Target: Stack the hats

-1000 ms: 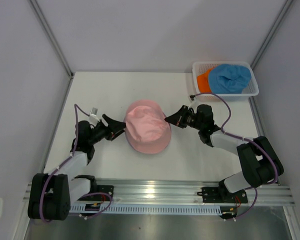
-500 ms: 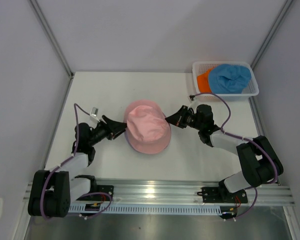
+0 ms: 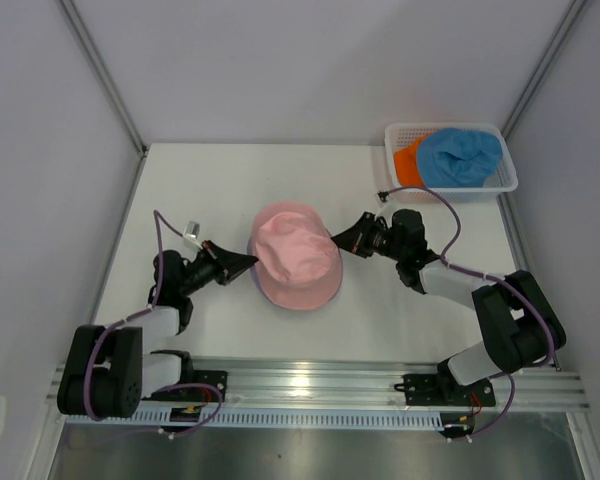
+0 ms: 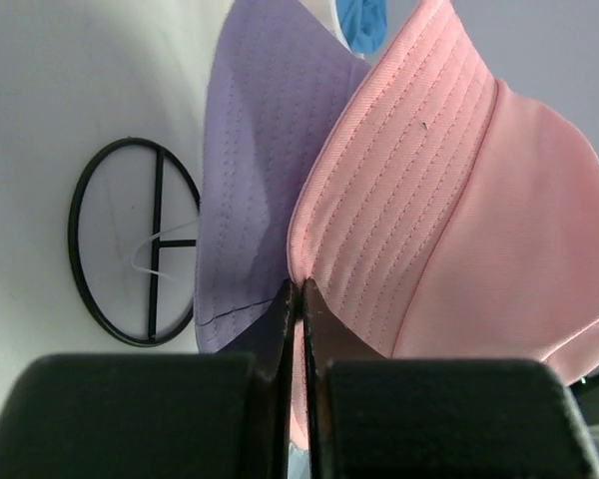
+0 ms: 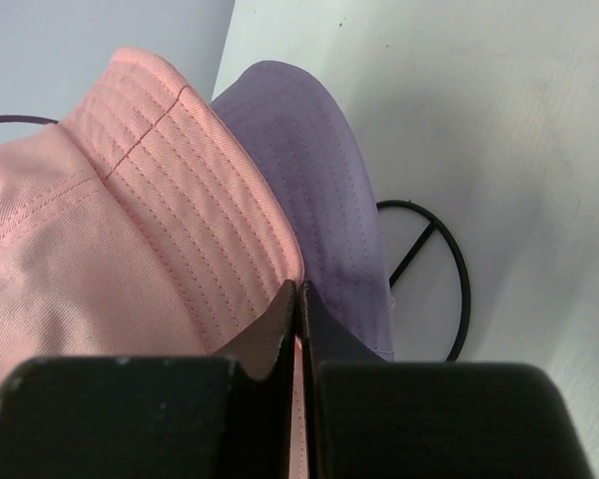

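Pink floppy cloth hat (image 3: 295, 255) covers lavender cloth hat (image 4: 250, 170); left gripper (image 3: 248, 262) and right gripper (image 3: 337, 240) pinch its brim. Probably let go next.

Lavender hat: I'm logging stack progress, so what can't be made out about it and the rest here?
Lavender fabric bucket hat: top view, nearly hidden beneath pink fabric bucket hat; only its brim shows at the wrists.
Orange fabric hat: top view, mostly covered by blue fabric hat in white mesh basket.
Black wire stand: wrist views, only its ring shows; hats hide the rest.
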Motion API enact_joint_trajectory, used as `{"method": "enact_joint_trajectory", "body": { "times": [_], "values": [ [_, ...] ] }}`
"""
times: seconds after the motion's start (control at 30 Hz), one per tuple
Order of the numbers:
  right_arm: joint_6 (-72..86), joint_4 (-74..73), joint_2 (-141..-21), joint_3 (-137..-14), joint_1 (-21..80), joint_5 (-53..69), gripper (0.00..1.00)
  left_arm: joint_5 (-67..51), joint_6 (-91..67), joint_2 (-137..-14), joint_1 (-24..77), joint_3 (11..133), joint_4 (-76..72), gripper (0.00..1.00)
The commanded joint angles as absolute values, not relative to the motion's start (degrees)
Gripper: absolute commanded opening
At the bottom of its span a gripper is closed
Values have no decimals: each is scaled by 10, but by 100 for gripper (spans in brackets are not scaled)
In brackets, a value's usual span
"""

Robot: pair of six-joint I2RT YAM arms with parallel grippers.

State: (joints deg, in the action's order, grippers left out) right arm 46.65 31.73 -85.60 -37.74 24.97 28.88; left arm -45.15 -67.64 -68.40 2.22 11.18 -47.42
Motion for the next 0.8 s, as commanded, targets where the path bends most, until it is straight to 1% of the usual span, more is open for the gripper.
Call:
{"method": "enact_joint_trajectory", "body": {
  "times": [0.0, 0.03, 0.13, 0.23, 0.33, 0.4, 0.5, 0.6, 0.7, 0.77],
  "values": [
    [447, 309, -855, -393, 254, 265, 0, -412, -655, -653, 26, 101, -457, 1],
    [442, 304, -854, -392, 255, 263, 0, -397, -642, -623, 26, 106, -425, 1],
    [433, 273, -859, -390, 256, 244, 0, -324, -576, -563, 26, 143, -205, 1],
    [427, 256, -869, -388, 258, 230, 0, -262, -537, -534, 26, 157, -88, 1],
    [421, 250, -879, -384, 258, 223, 0, -250, -533, -533, 26, 169, -57, 1],
    [419, 252, -882, -379, 259, 220, 0, -252, -533, -555, 26, 172, -48, 1],
    [411, 247, -884, -381, 260, 219, 0, -248, -533, -590, 26, 170, -56, 1],
    [402, 233, -884, -388, 261, 213, 0, -278, -534, -620, 26, 167, -82, 1],
    [390, 213, -878, -397, 261, 214, 0, -301, -534, -613, 27, 167, -105, 1],
    [381, 200, -864, -403, 261, 225, 0, -300, -516, -596, 28, 179, -84, 1]
  ]
}}
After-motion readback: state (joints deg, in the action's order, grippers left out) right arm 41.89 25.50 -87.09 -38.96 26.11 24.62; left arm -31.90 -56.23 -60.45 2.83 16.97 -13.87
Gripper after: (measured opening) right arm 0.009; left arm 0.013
